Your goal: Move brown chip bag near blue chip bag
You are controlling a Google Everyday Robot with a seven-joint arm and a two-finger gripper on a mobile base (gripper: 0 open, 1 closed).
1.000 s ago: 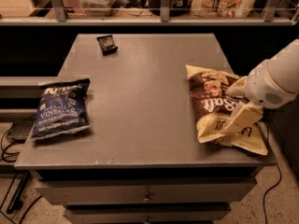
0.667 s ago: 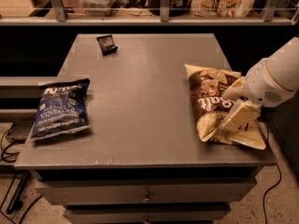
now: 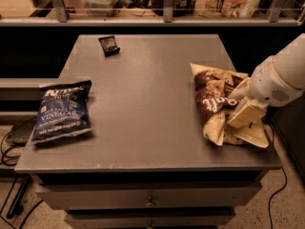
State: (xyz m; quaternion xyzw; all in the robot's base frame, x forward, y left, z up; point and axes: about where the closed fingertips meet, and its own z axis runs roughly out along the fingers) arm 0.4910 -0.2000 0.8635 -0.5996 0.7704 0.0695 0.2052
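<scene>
The brown chip bag (image 3: 213, 99) lies crumpled near the right edge of the grey table (image 3: 147, 89), dark brown in the middle with cream-yellow edges. My gripper (image 3: 245, 109) comes in from the right on a white arm and sits on the bag's right side, pressed into its folds. The blue chip bag (image 3: 62, 111) with white "VINEGAR" lettering lies flat at the table's left edge, far from the brown bag.
A small black item (image 3: 109, 45) lies at the far left-centre of the table. A shelf with a rail (image 3: 162, 13) and several packages runs behind the table. Drawers (image 3: 150, 199) sit below the front edge. Cables hang at the left and right.
The brown bag's lower part has bunched up and shifted slightly left with my gripper on it. The blue bag has not moved.
</scene>
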